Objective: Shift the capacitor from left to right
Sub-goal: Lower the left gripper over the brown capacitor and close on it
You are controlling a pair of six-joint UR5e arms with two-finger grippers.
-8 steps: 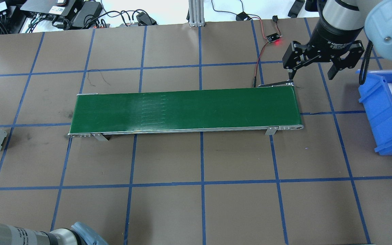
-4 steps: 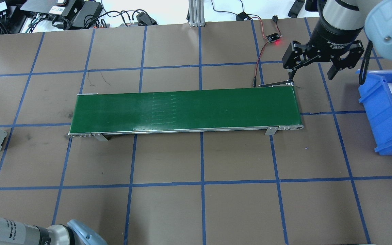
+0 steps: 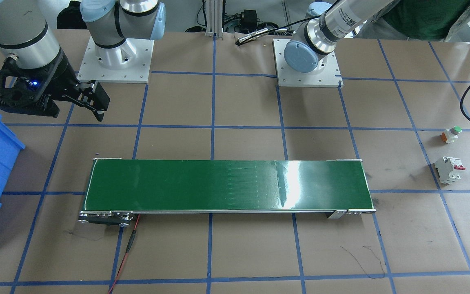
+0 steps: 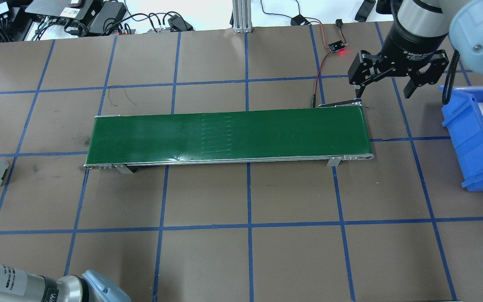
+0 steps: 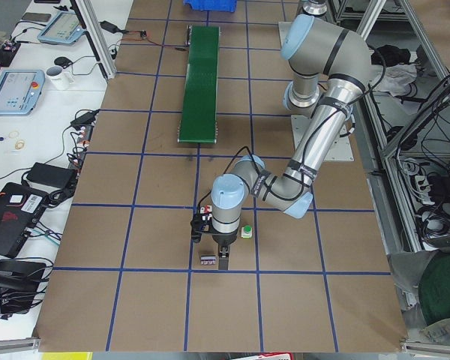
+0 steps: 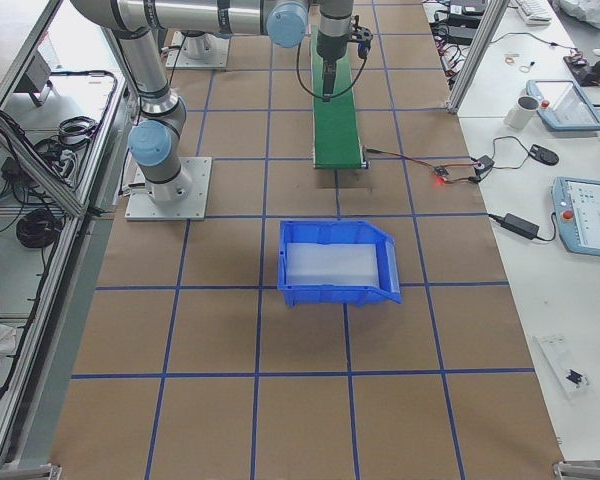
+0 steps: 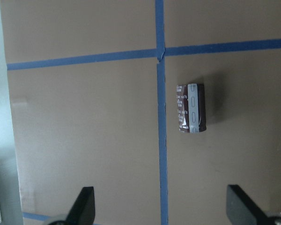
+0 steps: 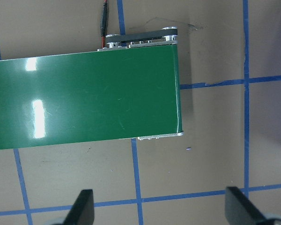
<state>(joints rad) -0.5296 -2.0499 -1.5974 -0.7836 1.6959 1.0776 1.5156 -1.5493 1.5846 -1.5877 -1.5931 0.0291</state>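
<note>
The right gripper (image 8: 161,210) is hanging, black fingers (image 8: 84,206) spread wide, above a brown table (image 8: 206,51) gridded with blue tape. A flat green conveyor belt (image 8: 93,98) is lying ahead of the fingertips.

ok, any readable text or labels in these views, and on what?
"2F Adaptive G": white print on the black collar of the right gripper, overhead view; the rest is not legible.
Print on the capacitor sleeve, left wrist view: too blurred to read.
Sticker on the left arm, overhead view: too small to read.
</note>
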